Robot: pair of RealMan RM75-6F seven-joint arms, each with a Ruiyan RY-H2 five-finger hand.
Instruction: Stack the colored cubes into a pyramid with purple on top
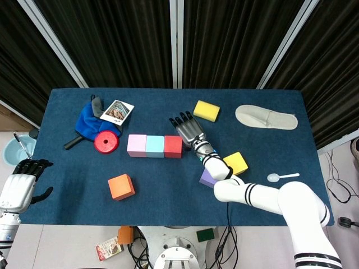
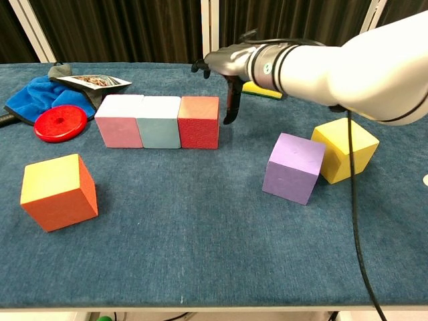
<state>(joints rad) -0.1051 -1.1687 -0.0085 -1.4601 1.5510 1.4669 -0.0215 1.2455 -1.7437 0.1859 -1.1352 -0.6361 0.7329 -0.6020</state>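
The right hand (image 1: 189, 130) hovered with fingers spread and nothing in it, just beside the red cube (image 2: 198, 122) ending the pink cube (image 2: 120, 121), light-blue cube (image 2: 159, 122) row. The left hand (image 1: 18, 184) hung off the table's (image 1: 168, 185) left edge, fingers loosely curled, holding nothing. The orange cube (image 2: 58, 191) sat alone in front, while the purple cube (image 2: 293, 168) lay touching the yellow cube (image 2: 345, 149).

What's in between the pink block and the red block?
A light blue cube sits between the pink cube and the red cube, touching both. The chest view shows it best.
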